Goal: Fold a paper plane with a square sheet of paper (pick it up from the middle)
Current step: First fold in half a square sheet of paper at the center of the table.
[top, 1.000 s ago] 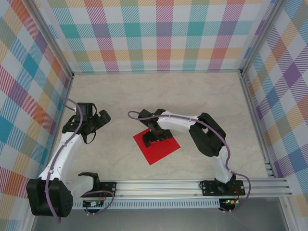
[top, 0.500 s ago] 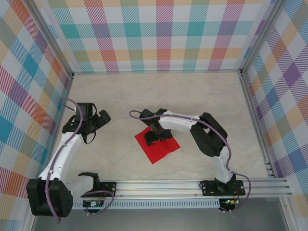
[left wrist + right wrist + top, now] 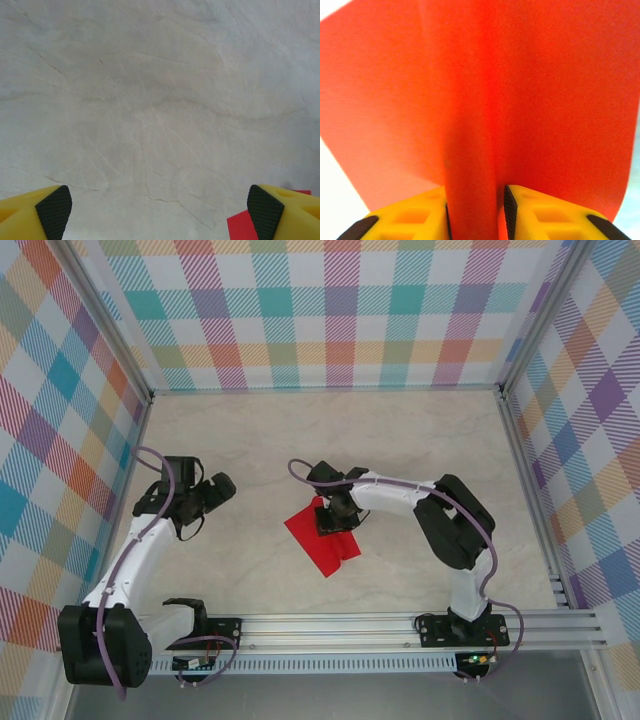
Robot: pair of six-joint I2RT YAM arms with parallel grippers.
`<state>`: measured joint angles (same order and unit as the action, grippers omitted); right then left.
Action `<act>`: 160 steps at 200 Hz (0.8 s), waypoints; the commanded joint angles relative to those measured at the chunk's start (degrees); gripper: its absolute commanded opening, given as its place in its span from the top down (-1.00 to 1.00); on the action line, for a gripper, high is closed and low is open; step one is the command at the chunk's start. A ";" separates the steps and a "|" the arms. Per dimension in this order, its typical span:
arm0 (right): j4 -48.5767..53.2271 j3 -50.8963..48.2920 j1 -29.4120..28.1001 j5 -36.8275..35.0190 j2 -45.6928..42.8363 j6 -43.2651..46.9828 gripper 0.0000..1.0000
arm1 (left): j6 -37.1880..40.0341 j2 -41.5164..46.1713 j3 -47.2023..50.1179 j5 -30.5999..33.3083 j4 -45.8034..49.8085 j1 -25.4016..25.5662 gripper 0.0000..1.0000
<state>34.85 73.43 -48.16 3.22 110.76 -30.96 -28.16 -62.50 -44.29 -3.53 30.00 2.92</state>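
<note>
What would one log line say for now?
right gripper: shut on red sheet, pinching a ridge | left gripper: open, empty, above table

My left arm (image 3: 128,562) and right arm (image 3: 392,497): white links, black joints, purple cables; yellow fingers (image 3: 410,220), black pads (image 3: 54,211).

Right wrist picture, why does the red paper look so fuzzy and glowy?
Right wrist view: the square sheet of paper is pinched in the right gripper, very near the lens, so it blurs and looks glowing orange-red. Left wrist view: the table is sharp, its fine veins clear. Top external view: even light, no harsh glare.
</note>
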 commanded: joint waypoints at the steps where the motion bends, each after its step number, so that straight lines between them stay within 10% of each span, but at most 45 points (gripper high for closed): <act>1: -7.51 -1.80 1.03 8.58 -4.17 -3.96 0.45 | -1.89 -1.13 2.05 -6.75 -3.46 0.32 -0.83; 68: -25.10 -11.25 6.80 23.39 -12.23 -10.86 0.52 | -9.32 -1.63 8.13 -16.52 -16.81 5.31 -0.73; 160: -18.48 -12.72 8.92 10.62 -7.89 -9.62 0.28 | -14.47 -7.73 9.84 -10.43 -24.57 20.15 -0.66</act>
<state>12.40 60.01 -39.13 19.38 101.56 -41.45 -40.95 -68.88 -34.94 -16.32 8.14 21.15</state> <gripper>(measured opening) 0.318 0.833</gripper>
